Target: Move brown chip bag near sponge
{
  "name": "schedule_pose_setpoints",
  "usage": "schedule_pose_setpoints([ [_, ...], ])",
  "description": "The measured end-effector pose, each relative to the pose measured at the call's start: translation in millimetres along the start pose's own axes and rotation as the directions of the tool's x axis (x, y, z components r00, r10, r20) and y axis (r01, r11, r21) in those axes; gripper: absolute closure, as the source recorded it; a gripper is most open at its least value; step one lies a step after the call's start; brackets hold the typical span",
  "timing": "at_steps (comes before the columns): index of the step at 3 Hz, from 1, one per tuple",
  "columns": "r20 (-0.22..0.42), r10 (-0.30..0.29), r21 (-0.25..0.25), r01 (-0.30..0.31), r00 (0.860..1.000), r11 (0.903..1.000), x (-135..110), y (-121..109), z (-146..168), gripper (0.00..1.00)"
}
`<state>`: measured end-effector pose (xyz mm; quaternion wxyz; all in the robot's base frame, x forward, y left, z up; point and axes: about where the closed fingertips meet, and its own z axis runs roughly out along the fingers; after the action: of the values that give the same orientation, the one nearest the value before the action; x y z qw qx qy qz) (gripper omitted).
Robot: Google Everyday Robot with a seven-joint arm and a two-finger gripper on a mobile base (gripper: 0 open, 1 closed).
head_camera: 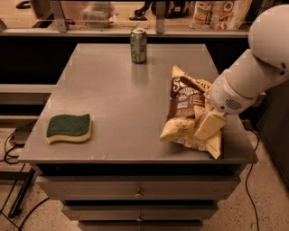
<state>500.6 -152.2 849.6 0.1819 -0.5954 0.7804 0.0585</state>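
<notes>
The brown chip bag (184, 101) lies crumpled on the right side of the grey table (113, 103), its dark middle and pale yellow edges showing. My gripper (205, 128) comes in from the right on a white arm (253, 76) and is shut on the bag's lower right part, low over the tabletop. The sponge (69, 127), dark green on a pale yellow base, lies flat near the table's front left corner, far from the bag and the gripper.
A green soda can (138, 45) stands upright at the back middle of the table. Drawers (137, 194) sit under the tabletop. A shelf with packaged goods (216, 13) runs behind the table. Cables (11, 149) lie on the floor at left.
</notes>
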Motion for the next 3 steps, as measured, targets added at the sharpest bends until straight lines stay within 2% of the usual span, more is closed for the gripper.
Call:
schedule_pose_setpoints([
  [1, 0.007, -0.022, -0.004, 0.023, 1.000, 0.9997, -9, 2, -1, 0.98],
  [2, 0.047, -0.145, -0.022, 0.146, 0.988, 0.9891, -57, 10, -8, 0.75],
  [3, 0.085, -0.212, -0.034, 0.215, 0.974, 0.9760, -84, 15, -11, 0.53],
])
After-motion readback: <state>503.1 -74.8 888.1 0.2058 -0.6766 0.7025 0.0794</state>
